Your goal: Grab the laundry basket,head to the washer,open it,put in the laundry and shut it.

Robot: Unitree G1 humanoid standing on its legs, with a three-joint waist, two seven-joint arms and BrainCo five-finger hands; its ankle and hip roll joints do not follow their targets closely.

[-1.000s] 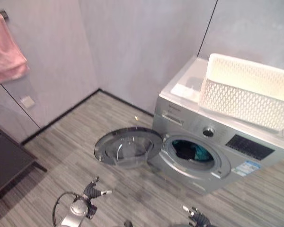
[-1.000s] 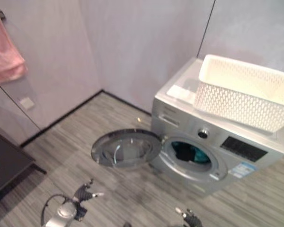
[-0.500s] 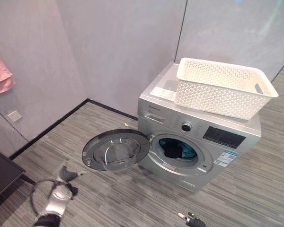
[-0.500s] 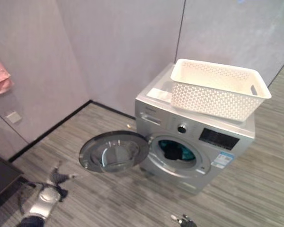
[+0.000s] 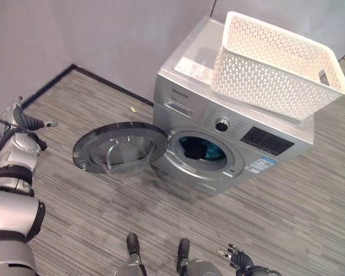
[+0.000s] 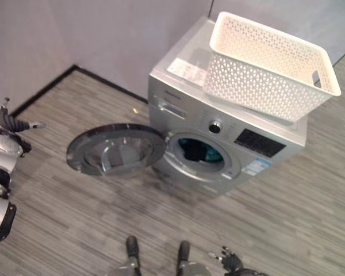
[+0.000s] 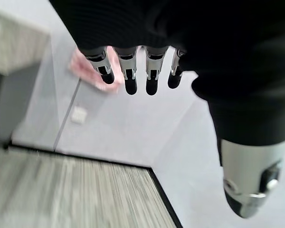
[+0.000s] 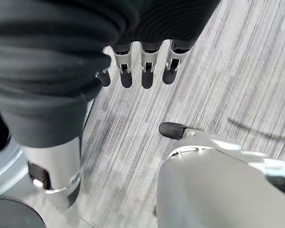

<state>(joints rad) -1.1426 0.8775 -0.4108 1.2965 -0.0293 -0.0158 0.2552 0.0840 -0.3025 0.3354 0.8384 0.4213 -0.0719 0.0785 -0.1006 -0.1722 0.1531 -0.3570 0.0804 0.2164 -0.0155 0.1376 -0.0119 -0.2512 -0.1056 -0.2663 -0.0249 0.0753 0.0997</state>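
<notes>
Left eye view: the washer [image 5: 230, 121] stands with its door [image 5: 118, 152] swung wide open, dark laundry [image 5: 201, 150] visible in the drum, and the white basket [image 5: 276, 63] resting on its top, well apart from both hands. The left hand [image 5: 20, 123] hangs far out to the door's left, fingers [image 7: 131, 71] relaxed and holding nothing. The right hand [image 5: 237, 257] sits low in front of the washer, fingers [image 8: 147, 64] loose and empty.

A silver front-loading washer [image 5: 218, 123] is standing against the grey wall, its round glass door [image 5: 119, 155] swinging wide open over the floor. Dark and teal laundry [image 5: 200, 150] is lying in its drum. A white lattice basket [image 5: 276, 63] is sitting tilted on top.
</notes>
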